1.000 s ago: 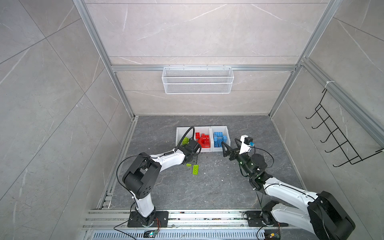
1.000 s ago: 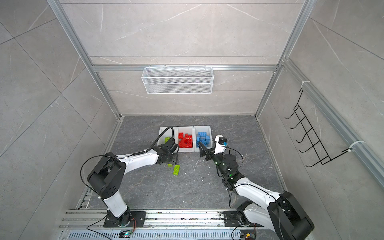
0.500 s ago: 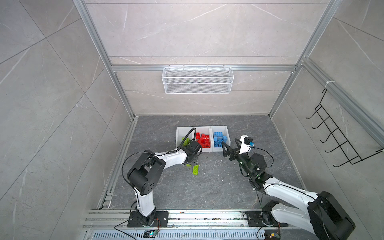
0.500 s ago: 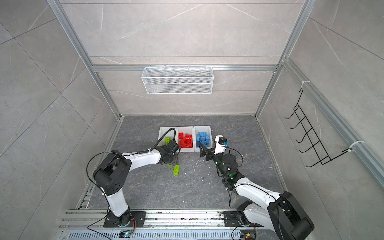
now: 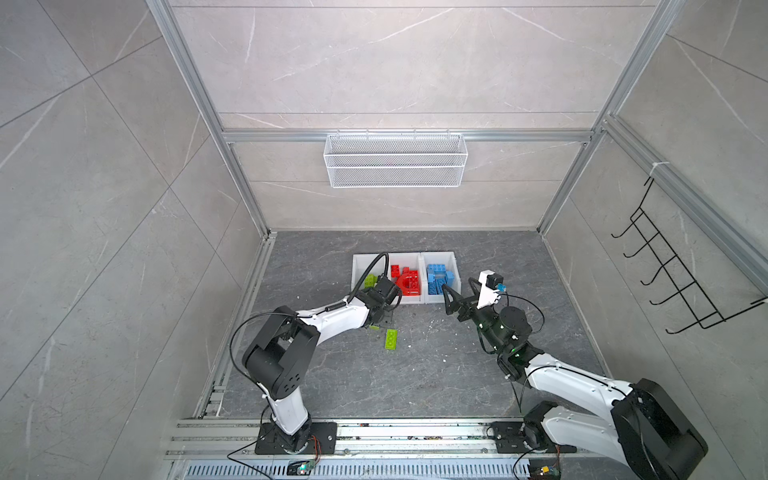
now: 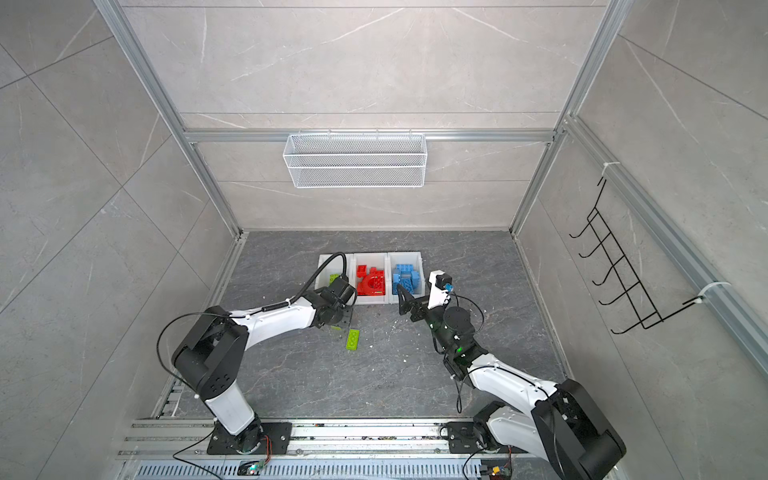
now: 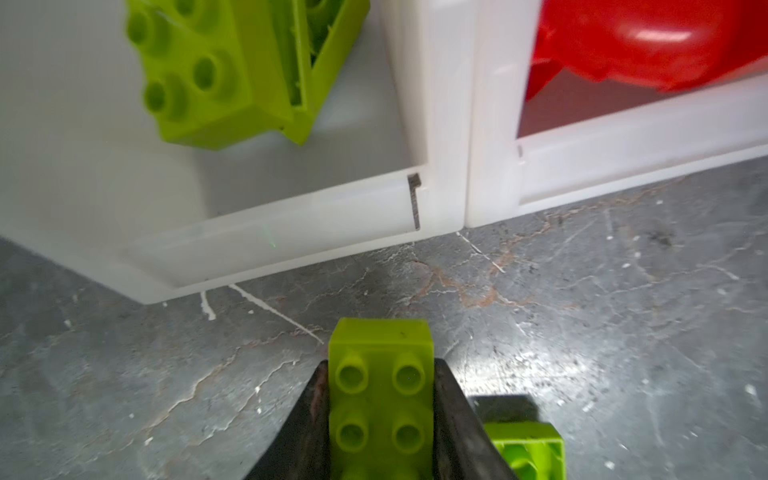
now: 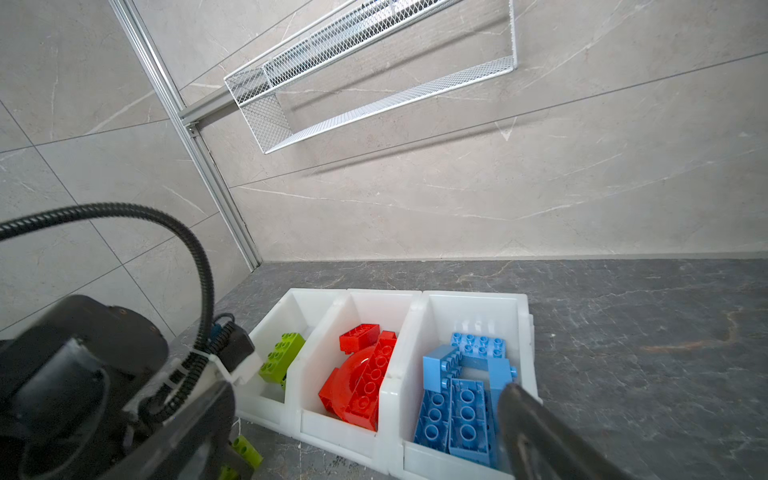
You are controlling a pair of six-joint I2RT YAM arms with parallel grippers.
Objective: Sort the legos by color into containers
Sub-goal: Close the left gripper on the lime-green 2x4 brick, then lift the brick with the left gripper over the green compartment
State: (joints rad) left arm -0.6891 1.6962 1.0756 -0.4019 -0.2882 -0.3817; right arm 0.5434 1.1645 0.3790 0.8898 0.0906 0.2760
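Left wrist: left end effector pinches studded green brick; right end effector gapes

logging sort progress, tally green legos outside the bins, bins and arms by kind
green legos outside bins: 2 (held brick, floor brick)
bins: 3 (green bin, red bin, blue bin)
arms: 2 (left arm, right arm)
total: 7

Left arm reaches low and forward from its base under my remote control, wrist tipped down. The left gripper is clamped on a green brick, one finger pressed against each flank. My right arm extends forward as well. The right gripper is raised and empty, its jaws spread wide.
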